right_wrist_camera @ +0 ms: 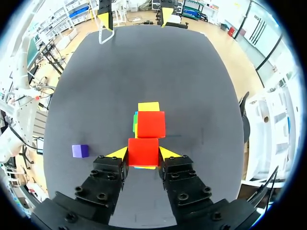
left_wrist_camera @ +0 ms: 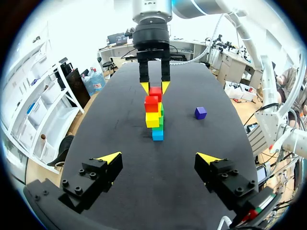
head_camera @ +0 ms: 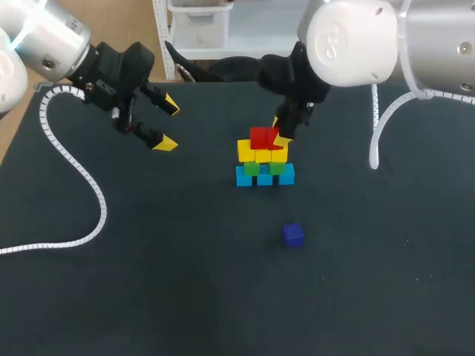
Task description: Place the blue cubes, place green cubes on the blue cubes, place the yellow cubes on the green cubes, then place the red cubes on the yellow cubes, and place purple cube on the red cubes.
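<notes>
A stack stands mid-table: blue cubes (head_camera: pixel 265 177) at the bottom, green cubes (head_camera: pixel 265 167) on them, yellow cubes (head_camera: pixel 256 153) above. One red cube (head_camera: pixel 259 137) rests on the yellow layer. My right gripper (right_wrist_camera: pixel 143 152) is shut on a second red cube (right_wrist_camera: pixel 143 151), holding it right beside the first red cube (right_wrist_camera: pixel 151 124), just over the yellow cubes (right_wrist_camera: pixel 148 106). The purple cube (head_camera: pixel 293 234) lies alone on the table, nearer the front. My left gripper (head_camera: pixel 165 122) hangs open and empty, off to the left of the stack (left_wrist_camera: pixel 154 112).
A white coiled cable (head_camera: pixel 82 185) from my left arm trails over the left part of the black table (head_camera: pixel 185 282). Another white cable (head_camera: pixel 377 137) hangs by my right arm.
</notes>
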`<act>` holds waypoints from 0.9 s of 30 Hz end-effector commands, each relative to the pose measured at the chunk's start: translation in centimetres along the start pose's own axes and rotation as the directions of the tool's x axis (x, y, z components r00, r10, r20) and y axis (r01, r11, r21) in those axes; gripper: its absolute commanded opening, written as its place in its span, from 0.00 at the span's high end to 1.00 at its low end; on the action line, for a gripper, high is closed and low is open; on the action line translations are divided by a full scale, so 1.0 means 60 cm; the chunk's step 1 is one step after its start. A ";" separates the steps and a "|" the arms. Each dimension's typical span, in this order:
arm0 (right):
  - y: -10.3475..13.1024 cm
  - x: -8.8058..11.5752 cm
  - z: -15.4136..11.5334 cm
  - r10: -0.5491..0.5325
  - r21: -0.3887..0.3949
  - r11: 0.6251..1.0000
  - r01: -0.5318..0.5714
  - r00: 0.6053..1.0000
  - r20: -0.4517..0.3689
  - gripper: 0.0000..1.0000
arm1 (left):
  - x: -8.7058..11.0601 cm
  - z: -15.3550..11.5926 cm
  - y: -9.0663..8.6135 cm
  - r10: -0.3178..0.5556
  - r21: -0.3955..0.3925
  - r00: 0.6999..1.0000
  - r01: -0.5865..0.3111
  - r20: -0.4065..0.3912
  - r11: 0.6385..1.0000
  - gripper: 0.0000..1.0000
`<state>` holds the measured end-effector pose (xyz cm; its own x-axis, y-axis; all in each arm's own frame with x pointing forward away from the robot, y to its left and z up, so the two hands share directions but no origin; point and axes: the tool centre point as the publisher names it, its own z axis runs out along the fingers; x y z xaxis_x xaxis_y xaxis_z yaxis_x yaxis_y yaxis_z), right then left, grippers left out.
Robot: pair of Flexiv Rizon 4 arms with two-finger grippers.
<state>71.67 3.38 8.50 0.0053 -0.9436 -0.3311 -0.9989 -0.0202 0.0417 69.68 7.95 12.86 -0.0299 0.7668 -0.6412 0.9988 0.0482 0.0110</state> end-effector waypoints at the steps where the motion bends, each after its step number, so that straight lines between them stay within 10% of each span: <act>1: -0.004 -0.001 -0.003 -0.002 -0.001 1.000 0.002 1.000 0.002 1.00 | 0.001 0.000 0.001 0.003 0.002 1.000 -0.003 0.002 1.000 0.00; 27: -0.006 0.001 0.006 0.004 -0.013 1.000 -0.004 1.000 -0.006 0.98 | 0.001 0.000 0.001 0.003 0.002 1.000 -0.003 0.002 1.000 0.00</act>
<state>71.87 3.41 8.24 0.0021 -0.9458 -0.3248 -0.9984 -0.0202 0.0523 69.68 7.95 12.86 -0.0299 0.7668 -0.6412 0.9988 0.0482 0.0110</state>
